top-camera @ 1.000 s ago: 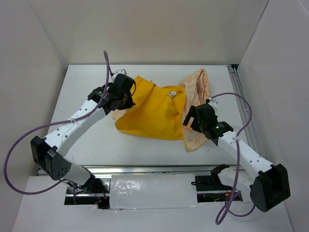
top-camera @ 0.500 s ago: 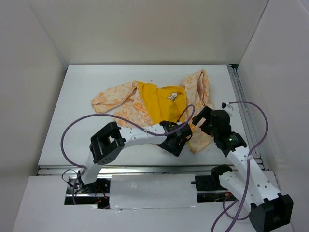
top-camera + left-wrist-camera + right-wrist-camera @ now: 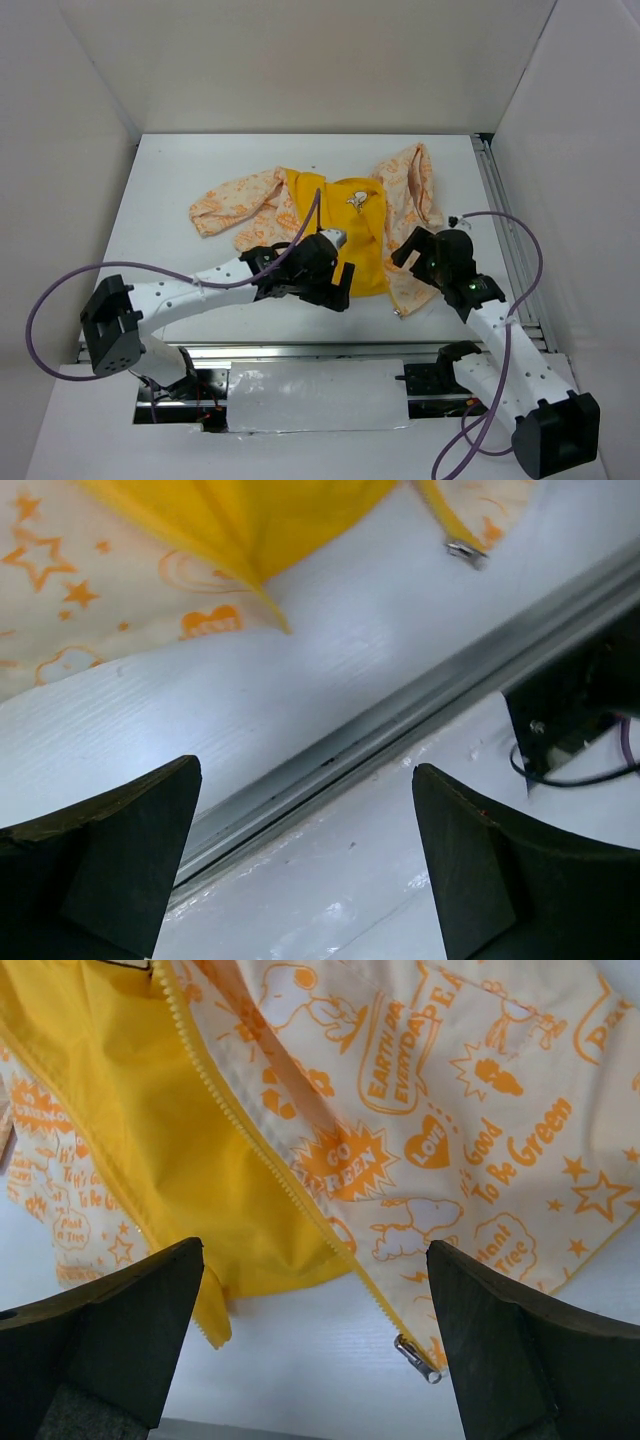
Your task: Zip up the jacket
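Lying unzipped on the table (image 3: 180,170), the jacket (image 3: 345,215) is found at 12 o'clock of the left gripper (image 3: 338,283) and 10 o'clock of the right gripper (image 3: 408,248). Both are held spread and empty, the left arm stretched rightward, the right angled down above the zipper pull (image 3: 415,1357).

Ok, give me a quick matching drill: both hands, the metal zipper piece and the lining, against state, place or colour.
1 left hand
2 right hand
3 metal zipper piece
4 lining

A yellow
B open, over the zipper teeth
C open, over the table's near edge
D lower end of those teeth

Pairs: 1-C, 2-B, 3-D, 4-A
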`<state>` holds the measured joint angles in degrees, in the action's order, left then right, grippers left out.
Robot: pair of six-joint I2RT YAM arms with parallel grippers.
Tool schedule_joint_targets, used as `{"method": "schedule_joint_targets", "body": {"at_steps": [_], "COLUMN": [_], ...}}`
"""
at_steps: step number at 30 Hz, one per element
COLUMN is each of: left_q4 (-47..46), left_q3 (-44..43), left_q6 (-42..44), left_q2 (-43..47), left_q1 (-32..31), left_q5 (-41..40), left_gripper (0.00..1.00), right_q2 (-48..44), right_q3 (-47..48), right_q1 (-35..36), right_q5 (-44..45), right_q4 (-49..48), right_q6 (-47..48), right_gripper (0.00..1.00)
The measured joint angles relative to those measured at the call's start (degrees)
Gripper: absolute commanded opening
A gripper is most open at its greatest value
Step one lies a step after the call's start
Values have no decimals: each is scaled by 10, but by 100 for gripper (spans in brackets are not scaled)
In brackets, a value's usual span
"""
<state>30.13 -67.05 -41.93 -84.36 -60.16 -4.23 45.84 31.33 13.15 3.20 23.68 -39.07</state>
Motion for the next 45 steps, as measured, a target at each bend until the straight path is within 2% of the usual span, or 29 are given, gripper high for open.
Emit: {"method": "schedule_joint_targets", "body": {"at_steps": [4,7,9,12,15,19,23,29,31,32,33,35,36,38,41,42,45], "left_q4": [22,37,37,26,-5,-51,-88,-126,-128,-127,-128,-129,-128,-128,-127,-128,-127], "left_q3": [30,71,110,150,153,142,141,140,136,133,132,131,130,129,127,125,122], "left_q6": [-56,-97,-111,-108,-91,-66,-43,-19,-17,-17,-17,-14,-12,-9,-2,0,7], "left_q2": [-10,1,24,59,57,8,-33,-56,-75,-84,-94,-108,-111,-113,-112,-112,-107], "left_q1": [62,140,204,291,334,382,406,408,408,408,409,412,414,419,425,425,425], "left_q5": [-9,-5,0,8,29,84,115,147,148,148,148,149,151,153,152,151,150], "left_gripper": [99,99,99,99,99,99,99,96,90,82,79,71,65,42,0,0,0], "right_q2": [4,33,83,200,347,531,697,885,923,932,936,938,938,939,941,940,925], "right_q3": [2,32,83,195,344,552,728,930,971,977,976,975,975,975,974,968,922], "right_q1": [21,101,156,204,228,248,263,268,268,268,267,264,263,256,242,236,215], "right_q5": [-16,3,24,57,88,130,167,185,187,187,186,177,172,164,159,160,166], "right_q4": [-8,-5,-7,-5,-5,23,49,101,111,112,112,112,112,112,115,113,97], "right_q6": [38,72,89,113,139,167,178,181,181,181,180,175,169,157,135,129,108], "right_gripper": [98,98,96,93,92,87,82,80,80,79,73,68,61,49,21,0,0]}}
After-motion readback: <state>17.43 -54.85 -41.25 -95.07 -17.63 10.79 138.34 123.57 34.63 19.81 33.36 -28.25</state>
